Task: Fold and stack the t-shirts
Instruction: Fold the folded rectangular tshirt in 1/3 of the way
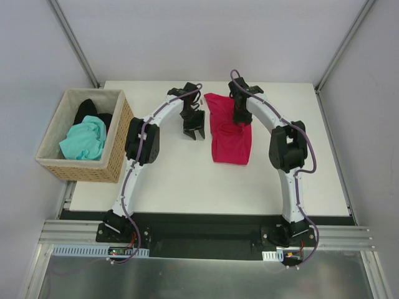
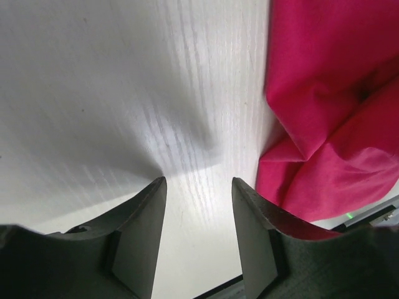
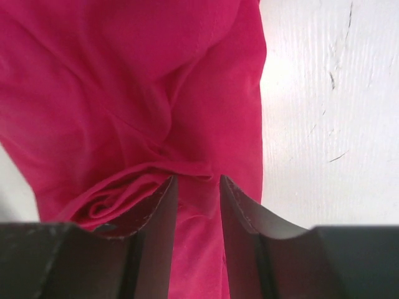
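Where the two arms reach out over the white table (image 1: 174, 180), the crimson t-shirt (image 1: 229, 140) lies on the tabletop right of centre, roughly folded into a long upright strip with its far end spread wider. The right gripper (image 3: 198, 205) is directly above the upper half of this shirt, pointing down. Its wrist view shows the two dark fingers (image 3: 159, 230) standing apart with a narrow gap, red cloth filling the view beneath them and a rolled fold bunched against the left-hand finger. Nothing appears pinched between the jaws, so they read as parted and unloaded, though whether the tips rest on the cloth cannot be confirmed from this angle. The left gripper (image 2: 198, 218) is over bare table just to the left of the crimson shirt, clear of it. Its fingers (image 2: 146, 230) are spread wider than the right pair, and only white tabletop shows between them, with the shirt's edge to one side. Off the table's left edge stands a tan wicker basket (image 1: 115, 149). Inside it the mint-green t-shirt (image 1: 83, 142) lies crumpled on top at the near side, and the black t-shirt (image 1: 87, 109) shows behind and partly beneath it, both unfolded.
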